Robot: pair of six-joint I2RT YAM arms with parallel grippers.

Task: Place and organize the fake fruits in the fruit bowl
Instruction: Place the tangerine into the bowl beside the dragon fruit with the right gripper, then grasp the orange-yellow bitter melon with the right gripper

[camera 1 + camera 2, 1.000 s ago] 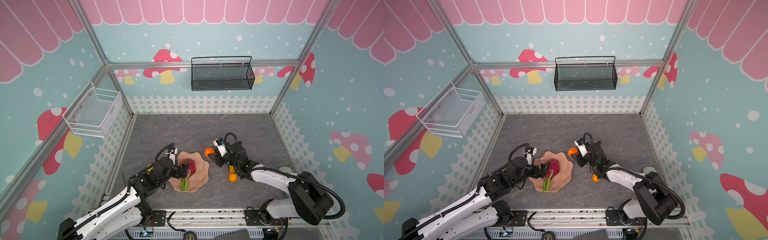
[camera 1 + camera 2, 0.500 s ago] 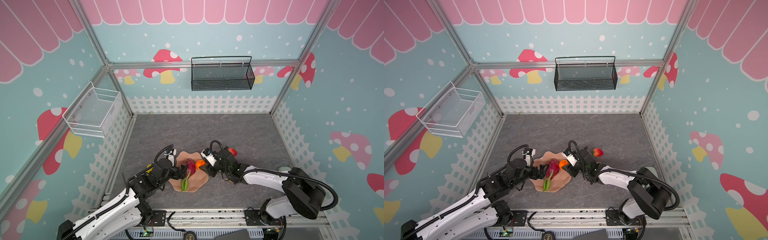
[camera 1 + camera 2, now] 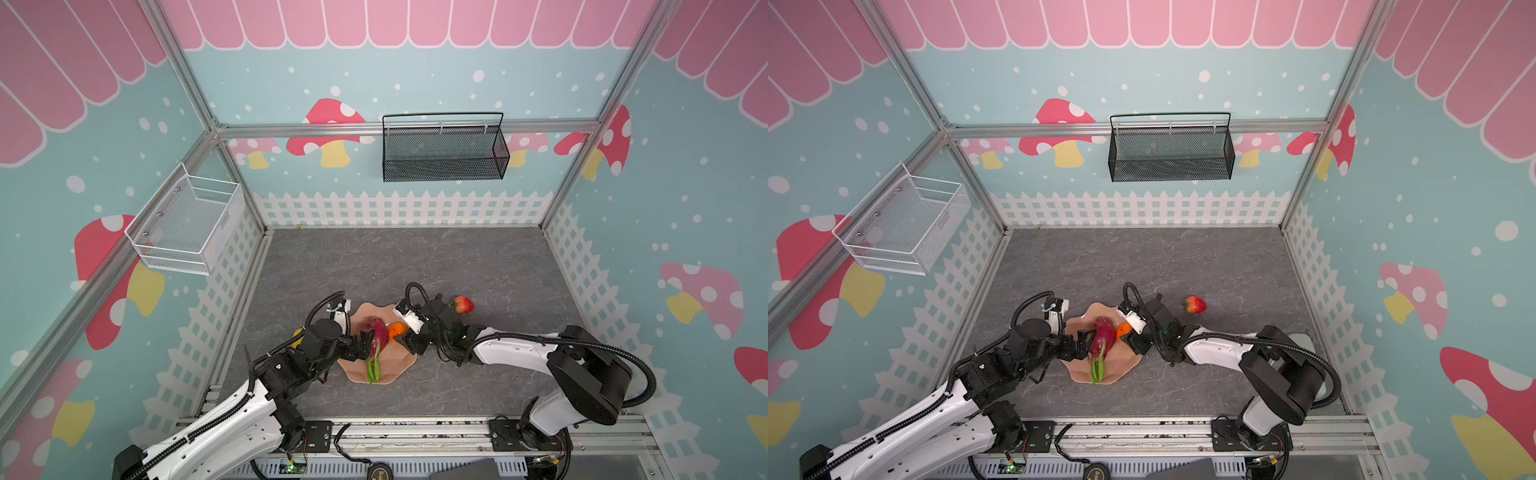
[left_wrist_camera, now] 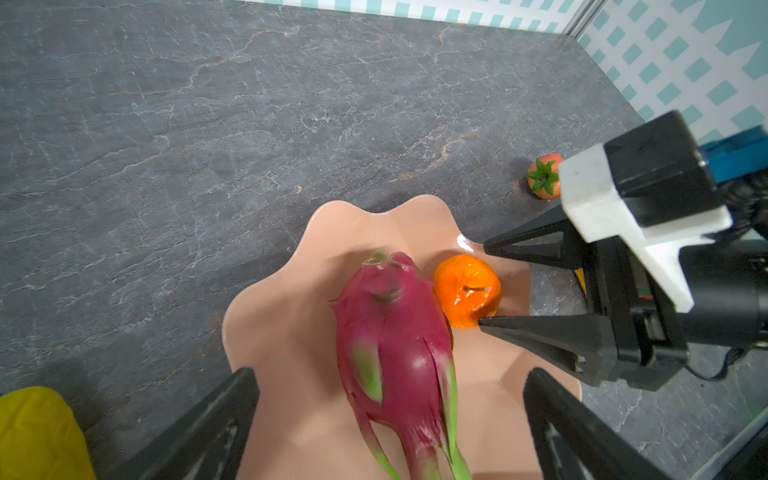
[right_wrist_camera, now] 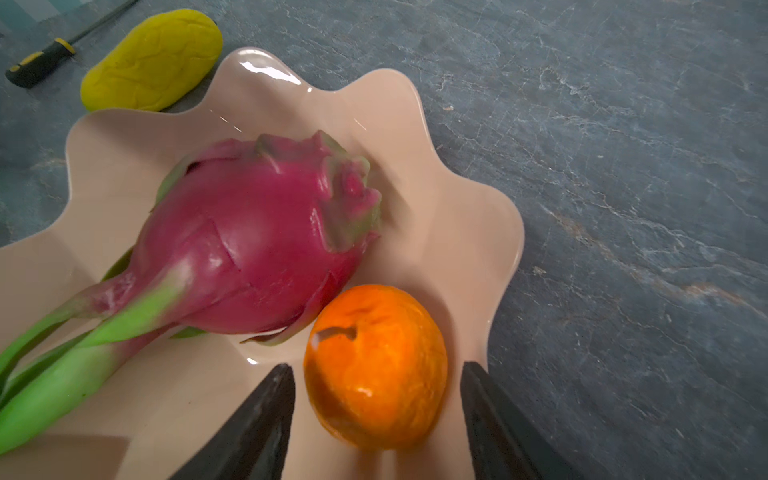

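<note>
The right gripper (image 5: 377, 366) has its jaws apart, one on each side of the orange (image 5: 376, 374), with a narrow gap visible on both sides. The orange rests inside the fruit bowl (image 5: 498, 232), near its rim and just beside the dragon fruit (image 5: 249, 249). The left gripper (image 4: 392, 370) stands wide apart, just short of the dragon fruit. The strawberry (image 3: 463, 304) lies on the tabletop (image 3: 374, 266), outside the fruit bowl.

Dragon fruit (image 3: 377, 338) and orange (image 3: 397, 331) lie in the fruit bowl (image 3: 395, 368), seemingly touching; strawberry (image 3: 463, 304) sits well apart.
</note>
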